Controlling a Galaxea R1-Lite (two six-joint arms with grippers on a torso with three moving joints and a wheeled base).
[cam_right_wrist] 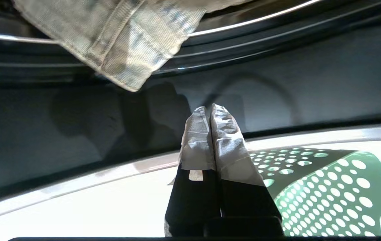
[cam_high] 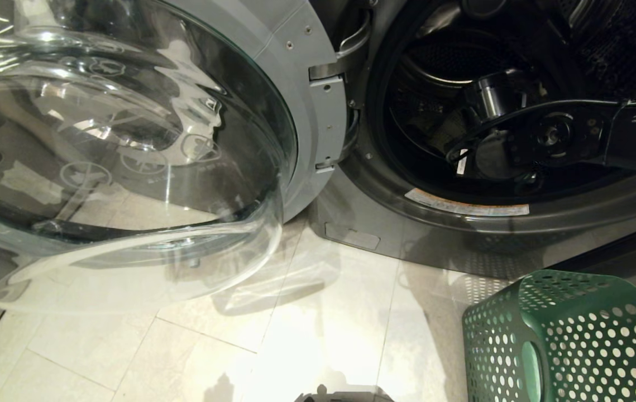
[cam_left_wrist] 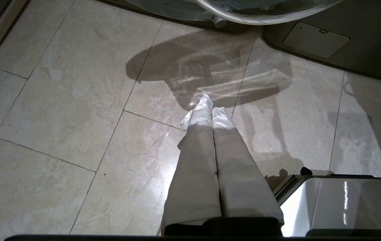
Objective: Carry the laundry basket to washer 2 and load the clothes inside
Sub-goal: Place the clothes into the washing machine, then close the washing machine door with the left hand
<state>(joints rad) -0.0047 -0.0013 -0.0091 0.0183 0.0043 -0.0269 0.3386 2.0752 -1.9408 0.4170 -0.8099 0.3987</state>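
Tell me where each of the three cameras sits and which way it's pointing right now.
Head view: on the robot's head, looking forward and down at the open washer, its glass door, the floor tiles and the laundry basket; the right arm reaches across the drum mouth.
Left wrist view: behind the shut left gripper, facing the floor.
Right wrist view: behind the shut right gripper, facing the washer front, with the clothes hanging over the door rim.
Shared: head and right wrist views both show the basket.

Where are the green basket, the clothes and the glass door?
basket (cam_high: pixel 574 335), head view, on its holed side wall.
clothes (cam_right_wrist: pixel 120 43), right wrist view, on the fabric hanging over the washer's rim.
glass door (cam_high: pixel 122 139), head view, on the middle of the open door's glass bowl.
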